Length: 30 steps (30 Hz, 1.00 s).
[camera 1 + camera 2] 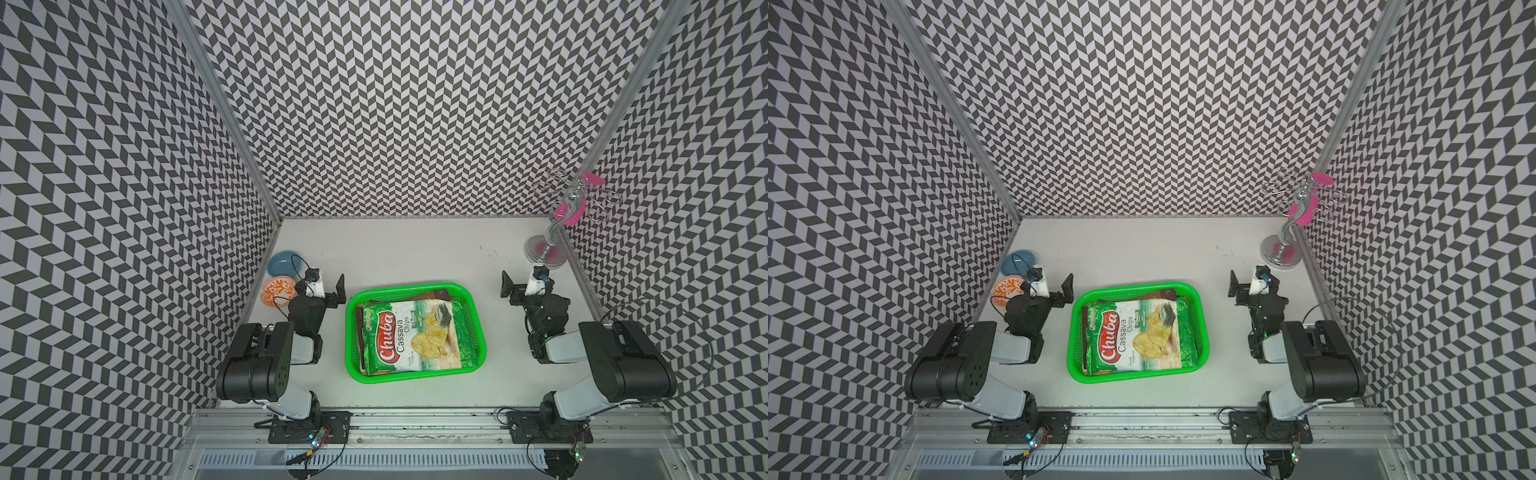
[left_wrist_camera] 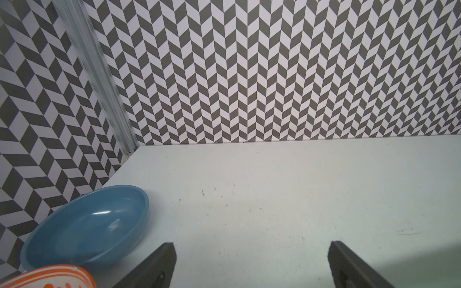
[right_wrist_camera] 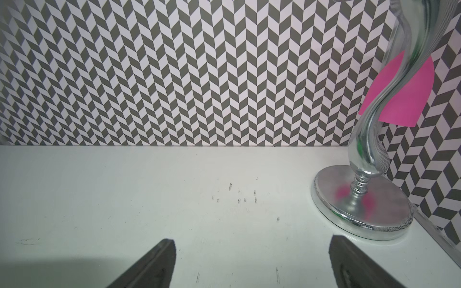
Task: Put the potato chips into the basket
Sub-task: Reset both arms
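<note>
Nearest us, along the bottom of the frame in both top views, runs a grooved aluminium rail (image 1: pixel 415 419). Beyond it spreads the table (image 1: pixel 415 257), matte white and faintly scuffed. At centre frame sits the basket (image 1: pixel 350 332), bright green perforated plastic with rounded corners. The potato chips (image 1: pixel 411 336) lie stacked flat inside it, a glossy, crinkled green-and-white "Chuba" bag on top and brown edges poking out beneath. On either side we see the left gripper (image 1: pixel 340 291) and the right gripper (image 1: pixel 508 286) hanging above the table, jaws spread wide and holding nothing. At the left of the frame a smooth blue bowl (image 1: pixel 284 262) and an orange patterned bowl (image 1: pixel 277 291) sit close to the wall. At upper right rises a twisting chrome stand (image 1: pixel 544 251) with pink tags (image 1: pixel 592 178). Grey-and-white chevron walls (image 1: pixel 415 104) enclose three sides.
</note>
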Each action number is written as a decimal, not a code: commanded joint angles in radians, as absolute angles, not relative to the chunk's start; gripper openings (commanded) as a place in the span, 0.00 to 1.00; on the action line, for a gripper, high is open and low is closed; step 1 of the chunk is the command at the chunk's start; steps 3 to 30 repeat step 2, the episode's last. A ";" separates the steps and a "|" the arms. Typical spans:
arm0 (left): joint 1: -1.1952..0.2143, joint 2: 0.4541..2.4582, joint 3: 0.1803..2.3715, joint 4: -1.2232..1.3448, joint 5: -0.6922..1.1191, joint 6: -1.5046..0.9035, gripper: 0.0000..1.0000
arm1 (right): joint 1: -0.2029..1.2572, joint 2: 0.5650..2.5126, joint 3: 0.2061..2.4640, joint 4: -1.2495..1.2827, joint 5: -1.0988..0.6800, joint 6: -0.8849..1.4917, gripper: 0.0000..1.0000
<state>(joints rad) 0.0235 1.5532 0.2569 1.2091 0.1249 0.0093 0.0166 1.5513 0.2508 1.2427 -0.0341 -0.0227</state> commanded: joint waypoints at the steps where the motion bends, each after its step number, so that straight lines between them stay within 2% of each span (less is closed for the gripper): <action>1: 0.021 1.547 0.270 1.212 0.121 0.020 0.99 | 0.021 1.557 0.256 1.287 -0.022 -0.025 1.00; 30: 0.019 1.547 0.270 1.212 0.122 0.019 0.99 | 0.021 1.555 0.255 1.288 -0.021 -0.025 1.00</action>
